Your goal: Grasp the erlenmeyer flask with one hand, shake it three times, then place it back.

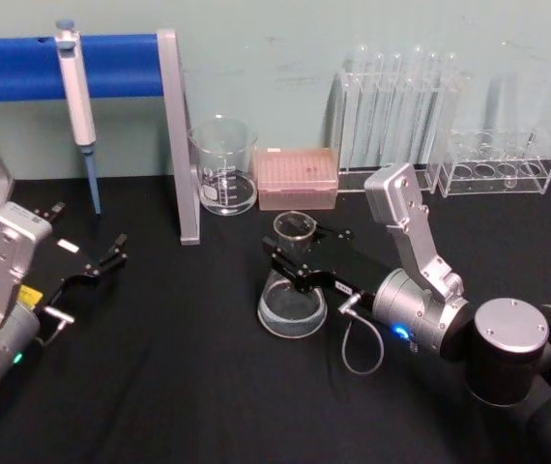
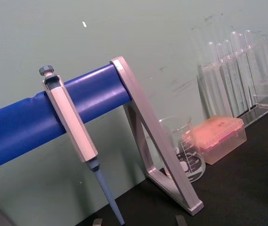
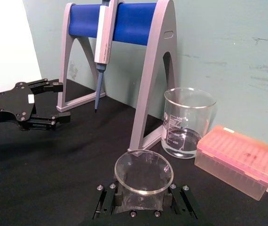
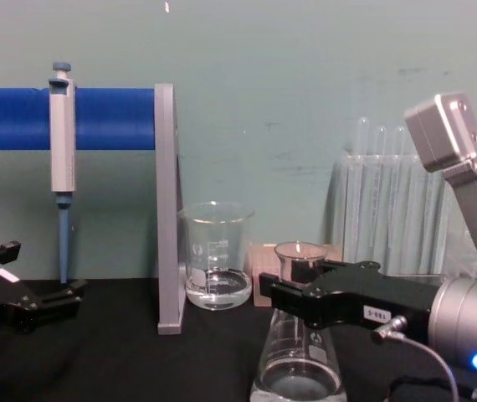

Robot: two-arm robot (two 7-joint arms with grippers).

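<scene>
The erlenmeyer flask is clear glass with a little liquid in its wide base, and it rests on the black table at centre. My right gripper, the hand with the silver wrist and blue light, reaches in from the right and is shut on the flask's neck just below the rim. In the right wrist view the flask sits between the gripper jaws. The chest view shows the flask with the gripper at its neck. My left gripper lies open and holds nothing at the left.
A glass beaker and a pink tip box stand just behind the flask. The grey stand leg and hanging pipette are at back left. Test tube racks line the back right.
</scene>
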